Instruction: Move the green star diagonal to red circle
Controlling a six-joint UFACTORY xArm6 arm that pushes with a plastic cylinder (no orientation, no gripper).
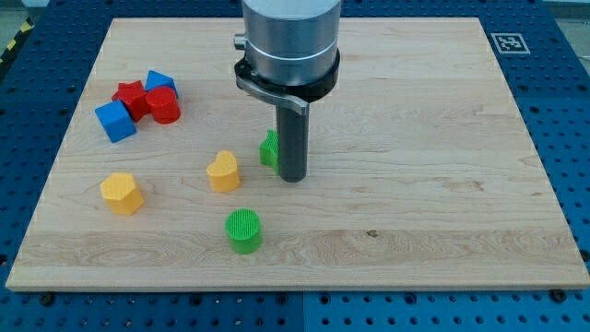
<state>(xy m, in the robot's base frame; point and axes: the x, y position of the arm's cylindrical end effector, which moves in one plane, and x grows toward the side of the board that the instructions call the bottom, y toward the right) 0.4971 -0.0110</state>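
The green star (268,148) lies near the board's middle, mostly hidden behind my rod. My tip (292,177) rests on the board right against the star's right side. The red circle (165,106) stands at the view's upper left, in a tight cluster with a red star (130,98) and two blue blocks (115,121) (160,83).
A yellow heart-shaped block (223,171) sits just left of the green star. A yellow block (122,193) lies at the lower left. A green circle (244,230) lies below the middle. The wooden board (433,184) ends at blue pegboard on all sides.
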